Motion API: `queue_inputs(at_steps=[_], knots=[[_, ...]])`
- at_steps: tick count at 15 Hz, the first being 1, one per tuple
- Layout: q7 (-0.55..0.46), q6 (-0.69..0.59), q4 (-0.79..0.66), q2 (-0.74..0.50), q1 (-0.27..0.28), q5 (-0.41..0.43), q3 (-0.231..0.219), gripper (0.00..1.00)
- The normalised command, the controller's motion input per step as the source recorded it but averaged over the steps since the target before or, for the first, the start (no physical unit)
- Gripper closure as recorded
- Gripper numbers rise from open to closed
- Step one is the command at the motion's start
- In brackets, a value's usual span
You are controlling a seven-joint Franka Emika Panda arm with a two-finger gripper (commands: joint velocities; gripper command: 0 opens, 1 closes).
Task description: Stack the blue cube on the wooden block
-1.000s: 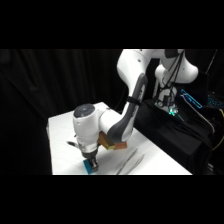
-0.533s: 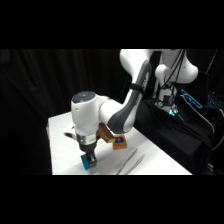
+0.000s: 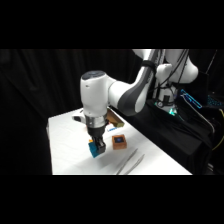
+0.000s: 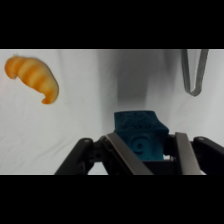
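My gripper is shut on the blue cube and holds it a little above the white table. In the wrist view the teal cube sits between my two fingers, with its shadow on the table beyond it. The wooden block, brown with a dark square on top, rests on the table just right of the held cube, apart from it. It is out of sight in the wrist view.
Metal tongs lie near the table's front edge, right of the gripper; their joined, bent end shows at the wrist view's upper right. An orange crescent piece lies at the upper left there. A brownish object sits behind the gripper.
The gripper has risen and shifted right toward the wooden block, carrying the blue cube up off the table.
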Motion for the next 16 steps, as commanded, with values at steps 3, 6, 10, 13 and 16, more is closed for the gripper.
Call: queue_inputs(at_steps=[3, 6, 10, 13, 16], knots=[[-0.05, -0.04, -0.56, -0.55, -0.080, 0.043, 0.069, 0.77], [-0.07, -0.01, -0.50, -0.49, -0.111, 0.055, 0.077, 0.77], [-0.09, 0.03, -0.45, -0.43, -0.137, 0.110, 0.092, 0.77], [-0.11, 0.08, -0.43, -0.40, -0.143, 0.148, 0.090, 0.77], [-0.12, 0.11, -0.39, -0.34, -0.129, 0.158, 0.092, 0.77]])
